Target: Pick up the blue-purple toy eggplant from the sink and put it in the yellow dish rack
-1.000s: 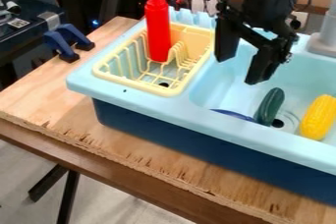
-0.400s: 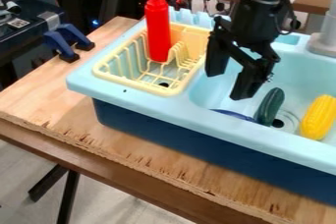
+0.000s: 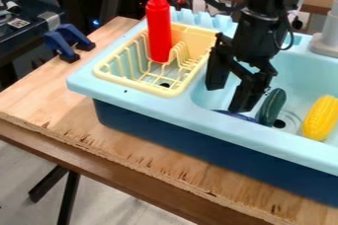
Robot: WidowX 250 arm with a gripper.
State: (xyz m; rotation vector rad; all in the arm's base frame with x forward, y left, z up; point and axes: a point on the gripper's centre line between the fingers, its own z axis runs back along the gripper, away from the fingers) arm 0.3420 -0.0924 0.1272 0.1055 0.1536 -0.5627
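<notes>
My gripper (image 3: 227,97): it hangs over the left part of the basin, fingers apart, one on each side of a gap, with nothing held between them.
Blue object (image 3: 235,115): it lies low in the basin, just below my gripper in the view, mostly hidden behind the front rim and my finger; I cannot tell if I touch it.
Cucumber (image 3: 271,107): dark green, it lies in the basin just beside my gripper, near the drain (image 3: 279,124).
Corn (image 3: 320,118): yellow, it lies in the basin on the drain's other side, well apart from me.
Rack (image 3: 129,84): pale yellow, set into the light blue sink (image 3: 237,132).
Bottle (image 3: 159,29): red, upright in the rack.
</notes>
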